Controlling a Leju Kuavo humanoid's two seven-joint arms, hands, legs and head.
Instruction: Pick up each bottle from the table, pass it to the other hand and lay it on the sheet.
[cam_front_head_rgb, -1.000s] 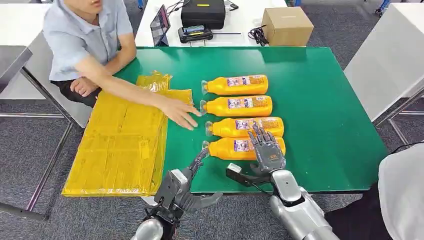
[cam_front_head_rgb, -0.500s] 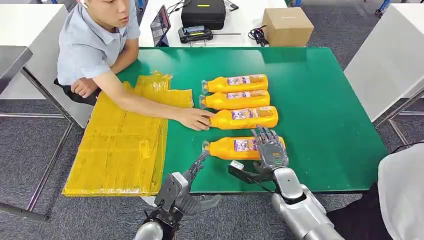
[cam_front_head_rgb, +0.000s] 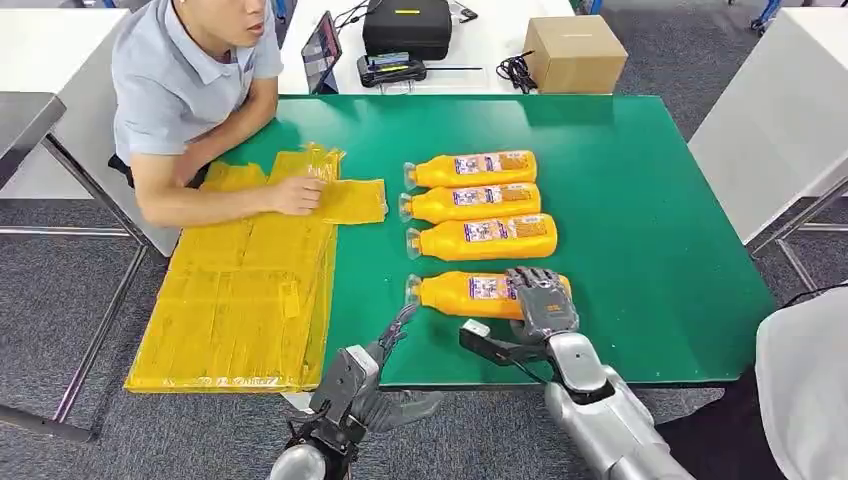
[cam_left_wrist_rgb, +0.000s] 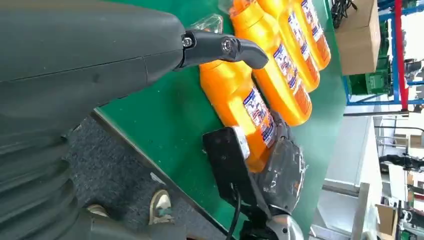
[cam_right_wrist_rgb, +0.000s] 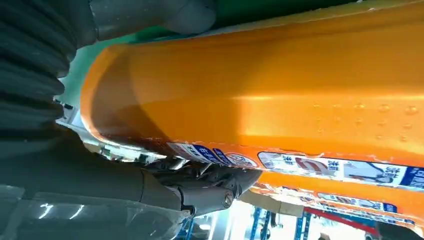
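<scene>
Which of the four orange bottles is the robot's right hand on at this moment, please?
The bottle nearest the robot, lying apart from the other three. The right hand rests over its base end, fingers curled around it; the other bottles lie untouched.

Orange bottle (cam_right_wrist_rgb: 280, 110) close up — dark fingers (cam_right_wrist_rgb: 210, 182) curled against its label side

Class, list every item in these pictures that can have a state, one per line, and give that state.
Nearest orange plastic bottle: lying flat, right robot hand closing round its base.
Three farther orange bottles: lying side by side, untouched.
Yellow plastic sheet: spread flat, no bottle on it.
Left robot hand: open, holding nothing.
</scene>
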